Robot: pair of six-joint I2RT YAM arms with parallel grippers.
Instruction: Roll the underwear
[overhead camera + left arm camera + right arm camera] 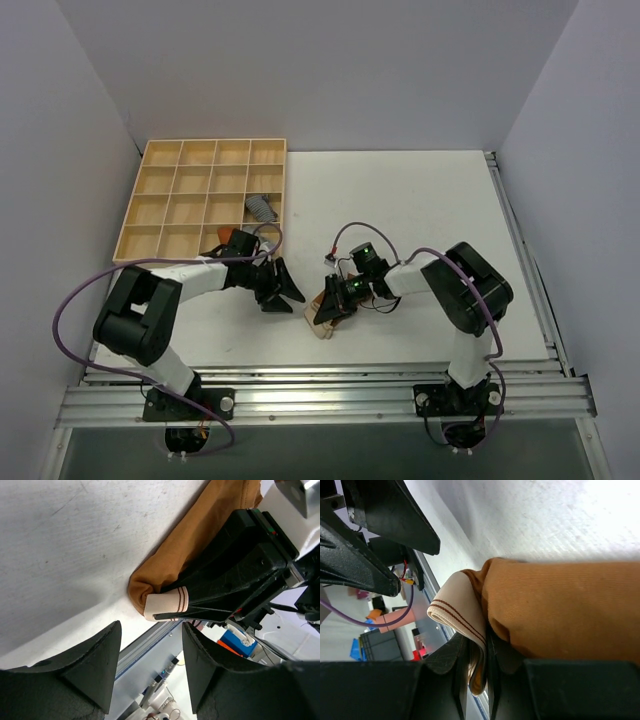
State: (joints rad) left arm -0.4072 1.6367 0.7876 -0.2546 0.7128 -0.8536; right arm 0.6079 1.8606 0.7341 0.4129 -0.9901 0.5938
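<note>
Close to the near edge of the table [420, 200], between the two arms, lay the underwear [324, 312], a caramel bundle bunched loosely rather than rolled tight. Its pale band [457, 615] formed the end nearest that edge. From there the long axis seemed to run diagonally away toward the far right, though the black fingers covered much of it in the overhead view. The right tool [472, 667] sat directly on the garment from the right. Its jaws were drawn almost together and pinched the folded band, with the brown cloth bulging just beside them. The left tool [281, 290] stood just to the left of the bundle, near it but not touching. Its jaws were spread partway, held nothing, and faced the banded end. So the right arm was the nearer one and already had the cloth. Any rolling would probably proceed from the band along that diagonal. Far behind, a wooden tray [283, 190] held a grey rolled cloth [261, 208] in one compartment.
</note>
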